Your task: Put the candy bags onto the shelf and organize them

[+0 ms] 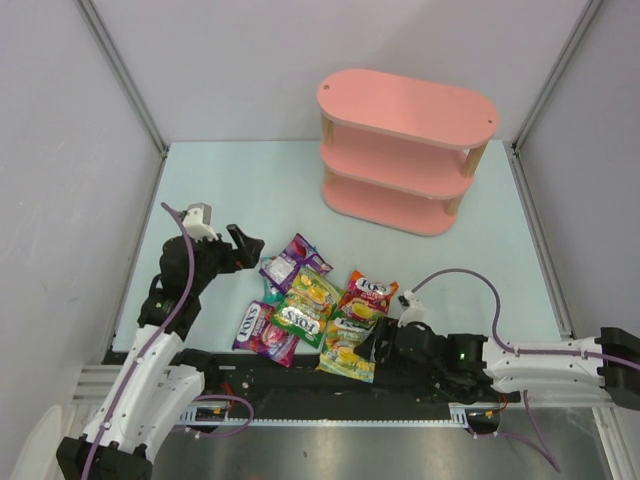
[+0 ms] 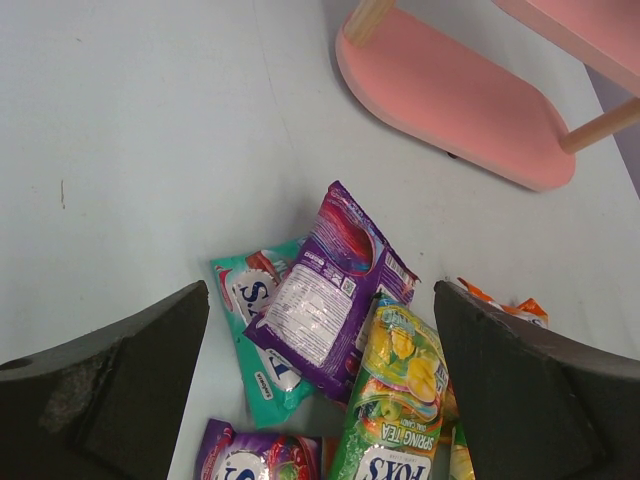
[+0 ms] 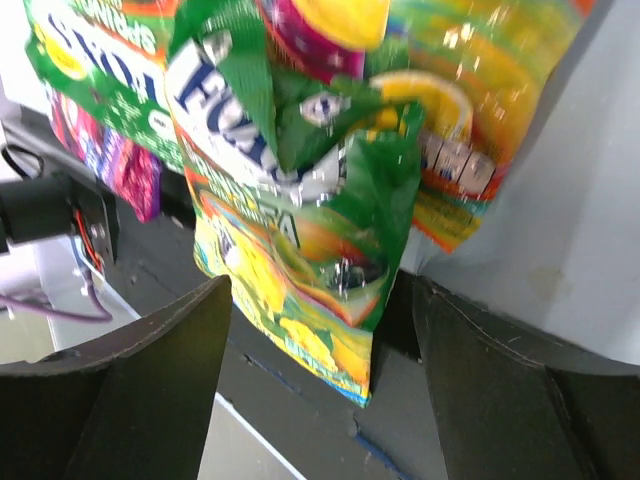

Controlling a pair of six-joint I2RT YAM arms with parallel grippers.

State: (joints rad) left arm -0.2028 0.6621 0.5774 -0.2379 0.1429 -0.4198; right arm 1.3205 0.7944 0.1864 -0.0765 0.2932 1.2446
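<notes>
Several candy bags lie in a loose pile (image 1: 310,310) at the near middle of the table. My left gripper (image 1: 245,245) hovers open above the pile's left end. In its wrist view a purple bag (image 2: 325,290) lies on a teal one (image 2: 255,340), with a green "FOX'S" bag (image 2: 395,400) beside them, all between and beyond the wide-apart fingers (image 2: 120,390). My right gripper (image 1: 374,342) is low at the pile's near right end. Its jaws stand open on either side of a crumpled green-yellow bag (image 3: 300,250). The pink shelf (image 1: 405,150) stands at the far right with bare boards.
The green-yellow bag's lower end overhangs the black base rail (image 3: 330,420) at the table's near edge. An orange-red bag (image 3: 470,150) lies just beyond it. White walls close in the table on three sides. The shelf's bottom board (image 2: 450,100) shows beyond the left gripper.
</notes>
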